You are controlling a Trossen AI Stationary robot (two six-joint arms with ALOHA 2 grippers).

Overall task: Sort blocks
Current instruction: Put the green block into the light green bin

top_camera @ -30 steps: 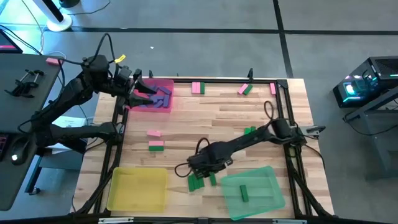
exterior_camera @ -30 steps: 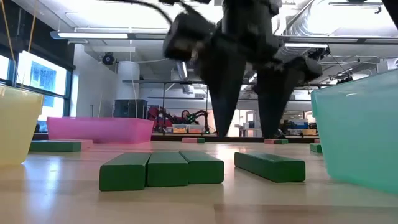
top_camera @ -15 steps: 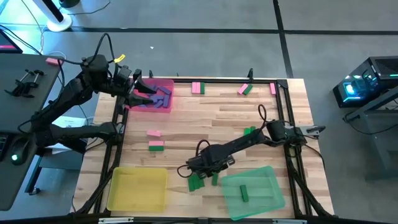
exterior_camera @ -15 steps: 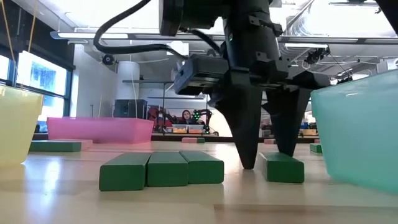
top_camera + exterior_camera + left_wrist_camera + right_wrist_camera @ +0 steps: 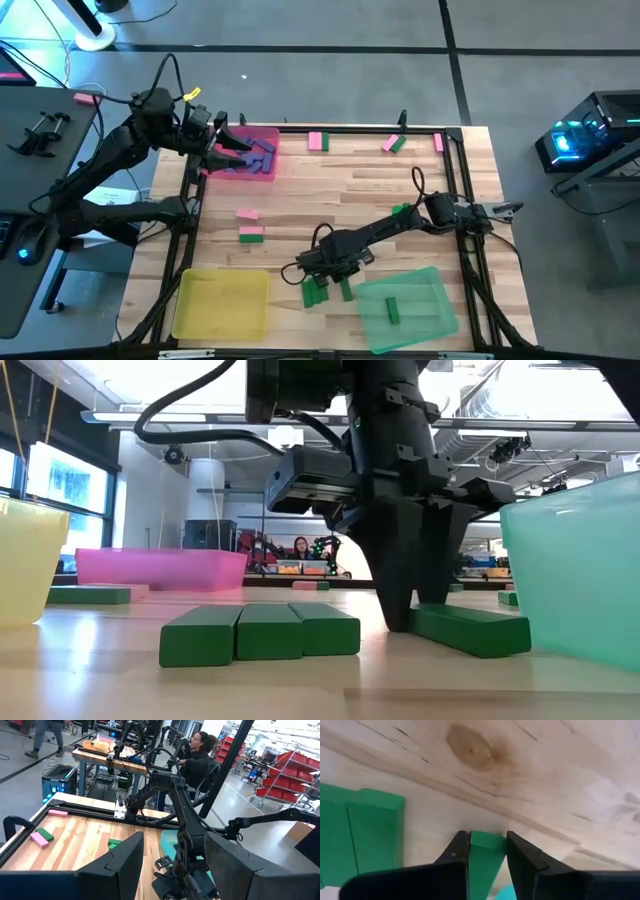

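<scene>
Right tool clamped on green block; one green in green tray; many blocks unsorted on worktop.

No legible text, label, brand, number or sign appears in any view. The blocks, the trays and the bench surface carry no readable markings, and the equipment in the room beyond the bench shows none that can be made out.
</scene>
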